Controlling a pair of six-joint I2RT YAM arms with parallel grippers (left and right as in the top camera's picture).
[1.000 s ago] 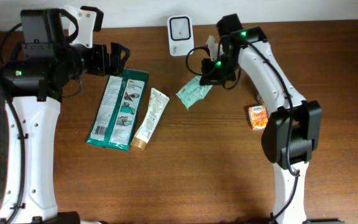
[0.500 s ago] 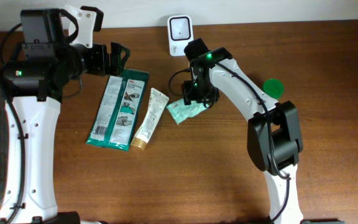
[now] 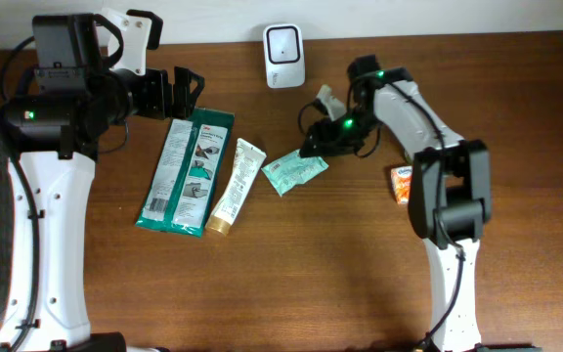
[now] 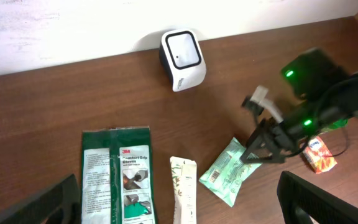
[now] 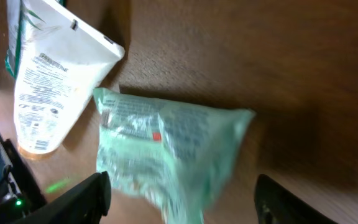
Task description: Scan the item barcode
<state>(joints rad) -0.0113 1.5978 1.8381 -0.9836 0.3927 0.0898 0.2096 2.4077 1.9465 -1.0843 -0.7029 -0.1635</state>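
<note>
Green packet [image 3: 294,171] lies flat on the tabletop [image 3: 311,274], tilted, below and a bit right of the white scanner [image 3: 283,42], which stands at the back edge by the wall. Right gripper [image 3: 315,147] hangs just over the packet's upper right end. In the right wrist view its jaws are spread wide on either side of the packet [image 5: 166,149] and grasp nothing, and the packet is blurred. White tube [image 3: 235,186] lies just left of the packet, not touching it, with the long green 3M pack [image 3: 186,171] beside the tube further left. Small orange box [image 3: 404,183] sits to the right, partly behind the right arm. Left gripper [image 3: 188,90] hovers above the top end of the 3M pack, jaws fully spread and empty.
</note>
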